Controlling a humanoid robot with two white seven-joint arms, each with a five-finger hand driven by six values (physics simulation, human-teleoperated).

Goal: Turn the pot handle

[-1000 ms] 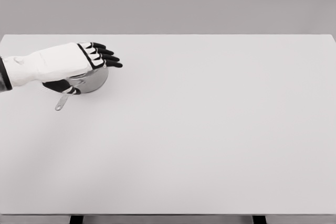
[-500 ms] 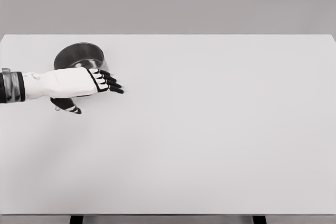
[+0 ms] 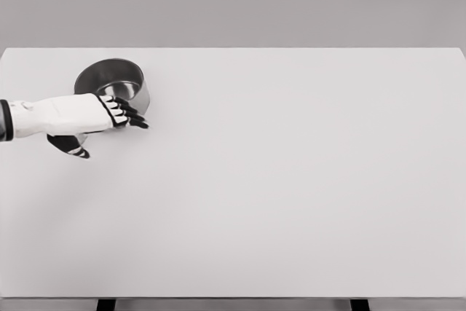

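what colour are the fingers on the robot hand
Black fingers on the white left robot hand, seen in the head view.

Bright, even light, faint shadows, sharp

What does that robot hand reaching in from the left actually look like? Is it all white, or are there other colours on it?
Not all white. The left hand has a smooth white shell over its back, while its fingers and thumb are black, with white patches on some segments. The forearm behind it is white too, ending in a dark grey band at the picture's edge. No cables or lettering show. The right arm is out of view.
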